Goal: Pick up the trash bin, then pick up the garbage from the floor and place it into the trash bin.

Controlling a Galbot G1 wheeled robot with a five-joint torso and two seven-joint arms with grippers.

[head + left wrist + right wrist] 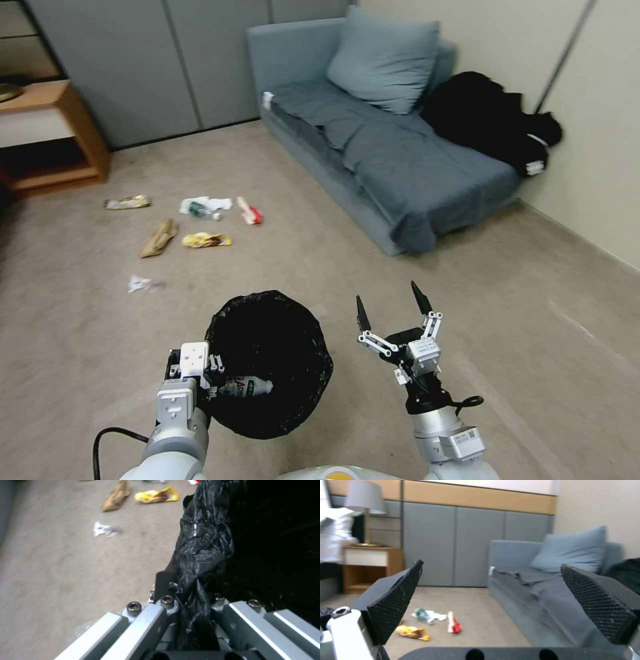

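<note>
Head view: trash bin (270, 363) with black liner held off the floor at its near-left rim by the left claw (212, 375), closed on rim and liner. One white bottle with green label (245, 387) already lying inside the bin. Right claw (393, 313) raised beside the bin, just apart from it, spread wide and empty. Left on the carpet, well ahead of the bin: foil wrapper (127, 202), green bottle among tissue (203, 208), red-white carton (250, 212), brown paper bag (159, 238), yellow wrapper (207, 240), and a crumpled tissue (142, 284) nearest the bin. Blue sofa (393, 153) to the right, wooden side table (57, 133) to the left.

Left wrist view: black liner (203, 545) pinched between the closed fingers (163, 583); brown paper bag (116, 496), yellow wrapper (156, 495) and tissue (105, 529) on the floor beyond.

Right wrist view: both pads (395, 600) far apart, nothing between; yellow wrapper (412, 632), carton (453, 623) and bottle (423, 615) on the carpet ahead.

Judged progress: bin pick-up done, one piece binned, six pieces or so outstanding.
</note>
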